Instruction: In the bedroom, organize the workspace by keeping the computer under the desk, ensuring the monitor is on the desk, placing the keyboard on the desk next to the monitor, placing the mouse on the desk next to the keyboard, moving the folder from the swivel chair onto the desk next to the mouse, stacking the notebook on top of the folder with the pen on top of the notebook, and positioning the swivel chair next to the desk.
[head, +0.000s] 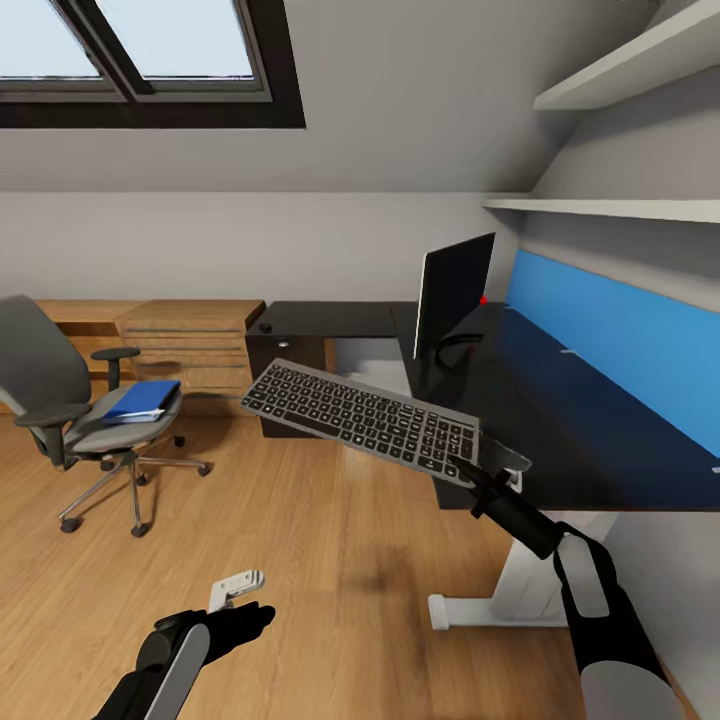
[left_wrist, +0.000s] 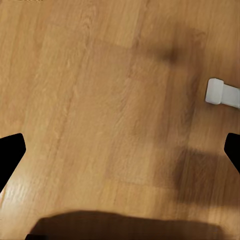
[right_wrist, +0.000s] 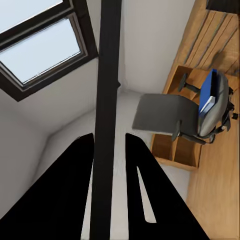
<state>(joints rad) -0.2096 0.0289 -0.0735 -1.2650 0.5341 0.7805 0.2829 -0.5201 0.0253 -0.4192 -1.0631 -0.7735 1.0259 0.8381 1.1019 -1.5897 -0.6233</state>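
Head view, keyboard (head: 365, 417): one slim keyboard, black keys in a grey-silver frame; I hold it in the air, tilted, its near corner at the front edge of the bench (head: 560, 420).
Right hand (head: 478, 472): clenched on the corner of the keyboard; in the right wrist view the keyboard (right_wrist: 107, 100) is seen edge-on as a dark bar between the two fingers.
Left hand (head: 250, 612): low over the oak floor (head: 330, 560); in the left wrist view the two fingertips (left_wrist: 10, 150) stand wide apart, nothing between them.
Monitor (head: 452, 290): one black flat screen, upright on the bench, seen nearly from the side.
Swivel chair (head: 70, 410): one grey chair with black armrests, well apart from the bench.
Folder (head: 145, 400): one bright blue folder lying on the seat of the chair.
Bench leg foot (left_wrist: 222, 93): one white foot on the floor.
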